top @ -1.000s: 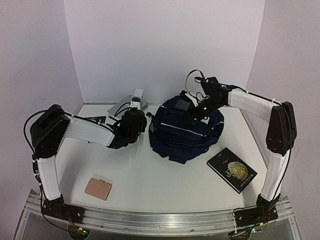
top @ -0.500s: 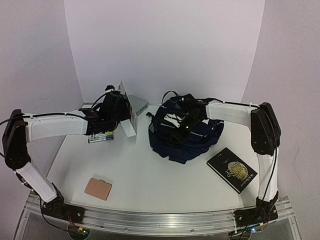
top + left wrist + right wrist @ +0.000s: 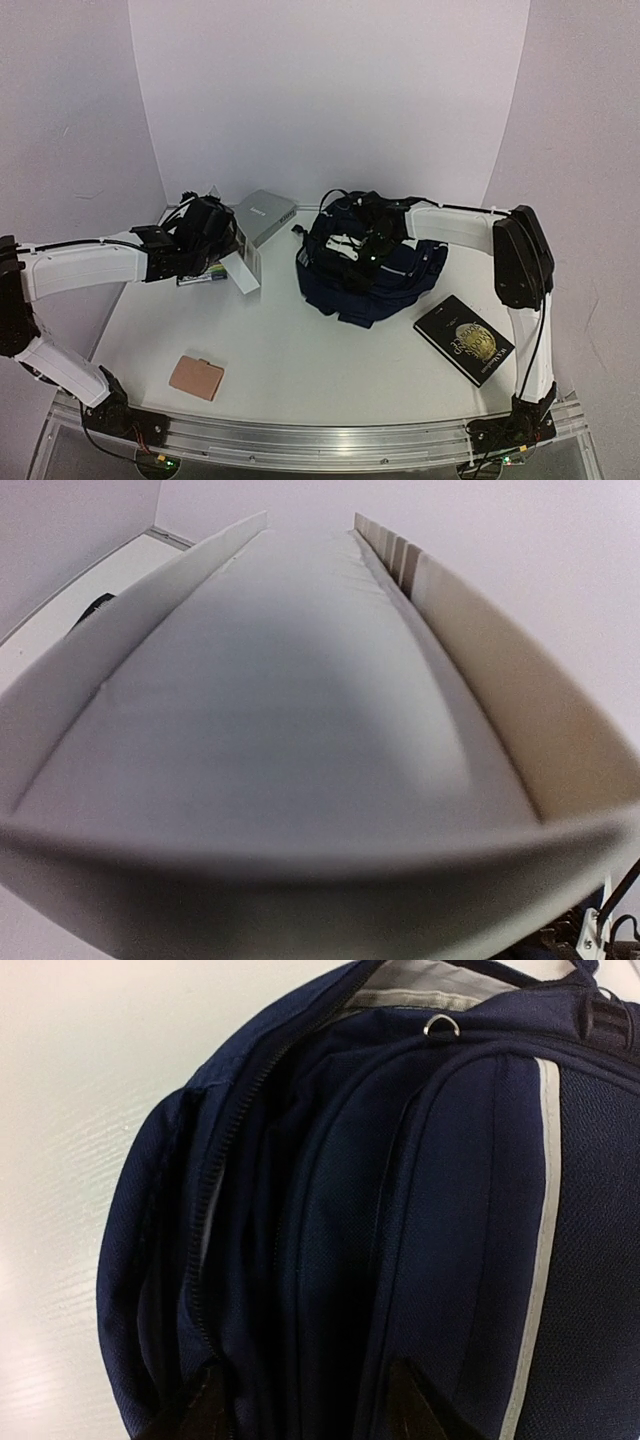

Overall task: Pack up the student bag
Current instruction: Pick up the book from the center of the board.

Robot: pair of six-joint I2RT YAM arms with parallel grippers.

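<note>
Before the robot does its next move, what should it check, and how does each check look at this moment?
1. White box held by the left gripper: ok, the box fills the left wrist view.
2. Right gripper on the student bag: ok, it straddles a fold beside the zipper.
3. Firm hold on that fold: cannot tell.
4. Bag mouth wide enough for the box: not ok, only a narrow gap shows.
5. Black book and tan card apart from both arms: ok.

Open desk (image 3: 320, 365) lies front and centre, between a tan pad (image 3: 196, 378) and black book (image 3: 464, 340); the student bag (image 3: 375, 280) and white box (image 3: 243, 268) crowd the back, with a lane between them.
</note>
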